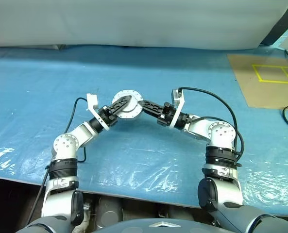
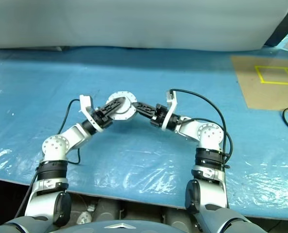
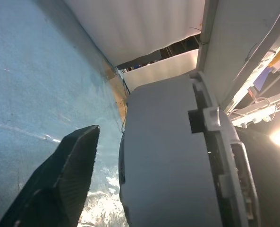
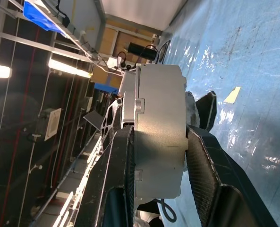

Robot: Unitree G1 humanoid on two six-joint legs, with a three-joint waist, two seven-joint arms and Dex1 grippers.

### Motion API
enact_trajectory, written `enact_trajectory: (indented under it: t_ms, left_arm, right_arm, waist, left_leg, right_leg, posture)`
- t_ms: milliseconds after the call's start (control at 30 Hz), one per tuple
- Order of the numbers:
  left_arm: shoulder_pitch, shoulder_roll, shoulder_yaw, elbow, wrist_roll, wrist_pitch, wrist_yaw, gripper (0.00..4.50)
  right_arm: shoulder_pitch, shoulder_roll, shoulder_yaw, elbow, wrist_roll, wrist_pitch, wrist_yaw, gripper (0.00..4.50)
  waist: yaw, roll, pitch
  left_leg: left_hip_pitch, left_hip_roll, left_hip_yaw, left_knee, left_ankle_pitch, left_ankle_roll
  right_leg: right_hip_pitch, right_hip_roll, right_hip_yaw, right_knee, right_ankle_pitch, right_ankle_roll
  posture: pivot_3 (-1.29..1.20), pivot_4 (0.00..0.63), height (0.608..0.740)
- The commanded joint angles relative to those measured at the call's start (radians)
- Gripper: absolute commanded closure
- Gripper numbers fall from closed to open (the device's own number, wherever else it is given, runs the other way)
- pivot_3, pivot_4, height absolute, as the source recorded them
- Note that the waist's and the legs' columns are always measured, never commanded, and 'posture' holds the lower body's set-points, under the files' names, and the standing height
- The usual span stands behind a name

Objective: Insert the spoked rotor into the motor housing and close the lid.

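Head view, housing: the round silver housing (image 1: 127, 103) is held up over the blue worktop (image 1: 148, 155), between the two pincers, its flat flanged face turned up toward the camera.
Head view, right pincer: the right pincer (image 1: 144, 104) reaches the housing from the right side and grips it.
Head view, left pincer: the left pincer (image 1: 122, 103) comes from the left; one black finger lies across the face of the housing.
Head view, background: a brown board (image 1: 267, 80) with a yellow square (image 1: 275, 74) lies at the far right of the worktop, well apart from the arms.
Left wrist view, housing: the grey wall of the housing (image 3: 168, 161) stands just beside one black finger (image 3: 59, 184), with a narrow gap between them. The left pincer is open, not clamped on the housing.
Right wrist view, housing: the housing (image 4: 158, 142) is seen from its side, a short silver cup with a flange.
Right wrist view, right pincer: its two black fingers (image 4: 208, 175) press on the two flat faces of the housing, so this pincer is closed on it.
Rotor and lid: I cannot tell where they are.
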State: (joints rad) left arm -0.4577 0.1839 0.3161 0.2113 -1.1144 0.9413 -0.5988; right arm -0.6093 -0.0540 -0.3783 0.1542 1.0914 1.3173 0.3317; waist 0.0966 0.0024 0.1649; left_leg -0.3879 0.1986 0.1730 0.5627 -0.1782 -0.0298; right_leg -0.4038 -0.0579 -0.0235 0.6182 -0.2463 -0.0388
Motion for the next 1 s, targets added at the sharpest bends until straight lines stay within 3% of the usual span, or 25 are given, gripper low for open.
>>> enact_trajectory:
  t_ms: [33, 100, 567, 733, 1000]
  left_arm:
    - [0.010, 0.001, -0.028, -0.063, -0.004, 0.024, -0.026, 1.28]
    - [0.017, 0.002, -0.046, -0.079, 0.000, 0.039, -0.033, 1.81]
    - [0.046, 0.009, -0.066, -0.131, -0.009, 0.049, -0.053, 1.87]
    - [0.024, 0.000, -0.051, -0.106, 0.015, 0.013, -0.045, 1.91]
    - [-0.030, -0.006, 0.056, -0.037, 0.036, -0.122, 0.010, 1.91]
  right_arm:
    - [-0.015, 0.007, -0.002, -0.055, 0.059, -0.014, 0.027, 3.30]
    - [-0.016, 0.006, -0.001, -0.052, 0.061, -0.015, 0.026, 3.30]
    - [-0.003, -0.002, 0.042, -0.083, -0.032, -0.107, -0.013, 3.30]
    - [-0.018, 0.000, 0.020, -0.018, 0.020, -0.072, -0.005, 1.58]
    - [-0.019, -0.005, 0.024, -0.001, 0.009, -0.079, -0.010, 1.58]
  waist:
    - [0.000, 0.000, 0.000]
    - [0.000, 0.000, 0.000]
    - [0.000, 0.000, 0.000]
    - [0.001, 0.000, 0.000]
    - [-0.003, -0.001, 0.000]
  left_leg:
    - [0.000, 0.000, 0.000, 0.000, 0.000, 0.000]
    - [0.000, 0.000, 0.000, 0.000, 0.000, 0.000]
    - [0.000, 0.000, 0.000, 0.000, 0.000, 0.000]
    - [0.000, 0.000, 0.000, 0.000, 0.000, 0.000]
    - [0.000, 0.000, 0.000, 0.000, 0.000, 0.000]
  right_leg:
    - [0.000, 0.000, 0.000, 0.000, 0.000, 0.000]
    - [0.000, 0.000, 0.000, 0.000, 0.000, 0.000]
    - [0.000, 0.000, 0.000, 0.000, 0.000, 0.000]
    - [0.000, -0.001, 0.000, 0.000, 0.000, 0.000]
    - [0.000, 0.000, 0.000, 0.001, 0.000, 0.000]
  posture:
    - [0.00, 0.150, 0.740]
    - [0.00, 0.150, 0.740]
    - [0.00, 0.150, 0.740]
    - [0.00, 0.150, 0.740]
    - [0.00, 0.150, 0.740]
